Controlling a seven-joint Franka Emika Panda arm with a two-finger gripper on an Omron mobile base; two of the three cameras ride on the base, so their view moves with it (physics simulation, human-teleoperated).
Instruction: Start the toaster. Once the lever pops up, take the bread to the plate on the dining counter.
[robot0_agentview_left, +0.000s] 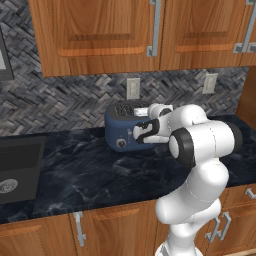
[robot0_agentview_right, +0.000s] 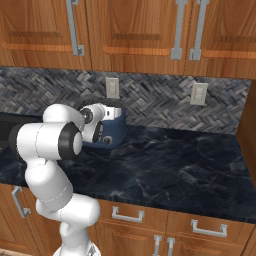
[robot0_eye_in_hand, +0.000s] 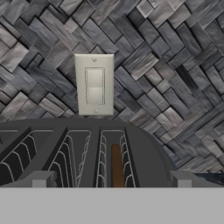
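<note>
The dark-blue toaster (robot0_agentview_left: 121, 131) stands at the back of the black worktop, against the tiled wall; in the right base view the toaster (robot0_agentview_right: 114, 131) is half covered by my arm. My hand hovers just in front of and above it. In the hand view the toaster's black slotted top (robot0_eye_in_hand: 78, 148) lies close below, and the bread (robot0_eye_in_hand: 116, 165), a thin brown slice, stands edge-on in one slot. My gripper (robot0_eye_in_hand: 111, 180) is open, fingertips (robot0_eye_in_hand: 40, 179) wide apart with nothing between them. The plate and the dining counter are out of view.
A pale wall switch (robot0_eye_in_hand: 94, 84) sits right behind the toaster, with a second plate (robot0_agentview_left: 210, 83) further right. A dark sunken basin (robot0_agentview_left: 20, 167) lies at the left of the worktop (robot0_agentview_left: 85, 172). Wooden cabinets (robot0_agentview_left: 100, 30) hang overhead; a wooden panel (robot0_agentview_left: 248, 95) closes the right end.
</note>
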